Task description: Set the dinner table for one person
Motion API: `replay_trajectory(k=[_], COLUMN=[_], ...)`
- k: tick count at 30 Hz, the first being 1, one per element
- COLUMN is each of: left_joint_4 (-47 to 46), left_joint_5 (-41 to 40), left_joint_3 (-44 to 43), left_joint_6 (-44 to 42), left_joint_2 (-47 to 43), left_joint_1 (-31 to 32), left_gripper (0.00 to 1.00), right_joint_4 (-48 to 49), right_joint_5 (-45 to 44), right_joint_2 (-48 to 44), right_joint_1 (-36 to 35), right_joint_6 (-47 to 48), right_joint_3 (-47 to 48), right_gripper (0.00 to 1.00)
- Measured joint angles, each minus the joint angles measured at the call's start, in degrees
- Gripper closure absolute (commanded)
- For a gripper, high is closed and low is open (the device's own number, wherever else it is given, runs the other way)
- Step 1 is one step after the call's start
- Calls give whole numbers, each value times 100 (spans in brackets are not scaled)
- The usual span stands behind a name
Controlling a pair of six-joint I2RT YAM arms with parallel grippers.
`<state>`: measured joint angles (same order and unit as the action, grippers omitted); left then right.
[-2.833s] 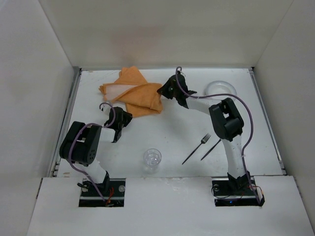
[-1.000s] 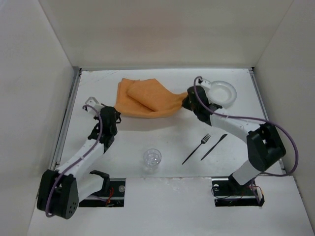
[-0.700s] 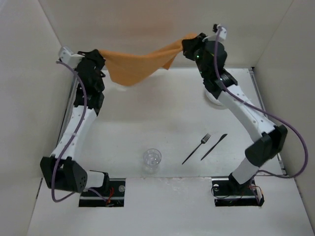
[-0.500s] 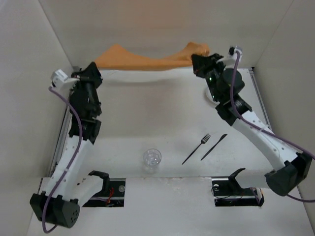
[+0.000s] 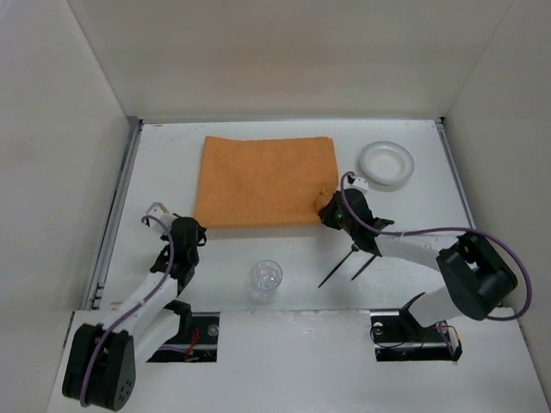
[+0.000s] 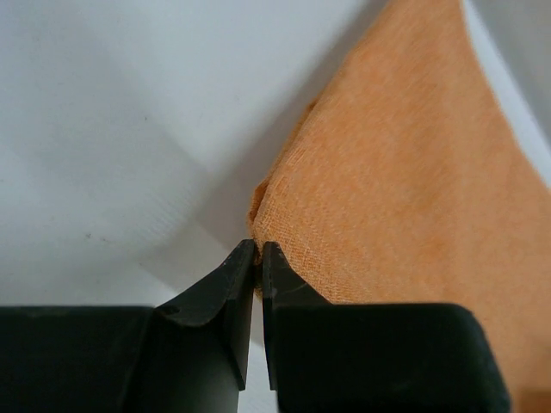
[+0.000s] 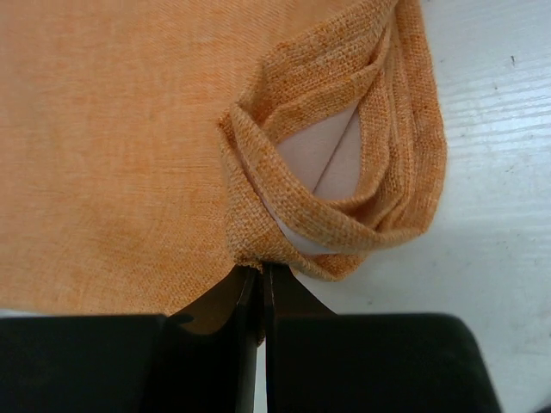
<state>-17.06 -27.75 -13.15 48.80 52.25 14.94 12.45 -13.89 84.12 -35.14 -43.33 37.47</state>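
From above, the matte white dinner table carries a flat rectangular orange cloth at its far middle, a round white dish right of it and a clear glass near the front. The left wrist view shows the left gripper pinching the cloth's woven corner, jaws nearly touching. The right wrist view shows the right gripper clamped on a bunched corner with a pale underside.
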Motion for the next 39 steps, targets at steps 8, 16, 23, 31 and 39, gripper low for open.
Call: replay_trajectory(k=[8,16,23,31,39], left_joint_4=[1073,1945,1869,1602,1292], left_joint_5=[-13,-96,-431,-420,-229], left_joint_3=[-7,-136,-501,-546,-393], left_joint_6=[173,87,-103,-210,-236], left_joint_2=[-1661,-2260,-1934,-291,315], left_joint_1=[-20,-15,-44,-55,-282], left_gripper=[92,68,50,49,59], right_joint_4=[-297,-1762,-2103,-1753,-1578], right_joint_5=[42,31,-238,-223,-304], right_joint_2=[-691,-2065,-2516,-531,-254], right_joint_1=[-321,-581,-503,-46,37], right_joint_6=[-367,-511,-306,-125,-85], right_joint_3=[-365,-579,-151,63,-83], right_gripper=[75,48,43,55,76])
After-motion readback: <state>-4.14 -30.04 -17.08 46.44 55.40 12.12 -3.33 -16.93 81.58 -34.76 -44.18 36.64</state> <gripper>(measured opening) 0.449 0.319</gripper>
